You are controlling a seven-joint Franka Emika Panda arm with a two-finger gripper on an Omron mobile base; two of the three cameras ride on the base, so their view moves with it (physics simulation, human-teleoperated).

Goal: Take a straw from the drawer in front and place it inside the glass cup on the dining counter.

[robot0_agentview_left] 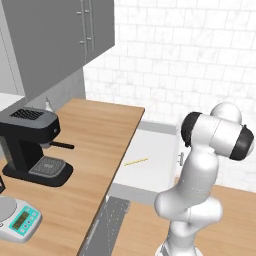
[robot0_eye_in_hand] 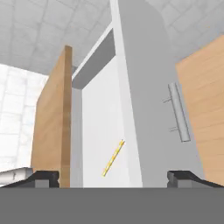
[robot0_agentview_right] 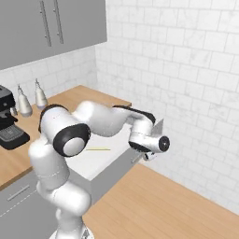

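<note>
Matt wood worktop (robot0_agentview_left: pixel 95 140), metal handle (robot0_eye_in_hand: pixel 179 113)

Quick head count around the open drawer

There's one straw (robot0_agentview_left: pixel 136 162) lying in one pulled-out drawer (robot0_agentview_left: pixel 150 145), and that drawer has one bar handle (robot0_eye_in_hand: pixel 179 112) on its front. On the wooden worktop (robot0_agentview_left: pixel 95 145) sits one black coffee machine (robot0_agentview_left: pixel 32 145) and one small kitchen scale (robot0_agentview_left: pixel 17 217). Two grey-white dispenser bottles (robot0_agentview_right: pixel 24 103) stand side by side at the back wall. Overhead hang two grey cabinet doors (robot0_agentview_right: pixel 46 28), each with one bar handle, so two up there.
</note>
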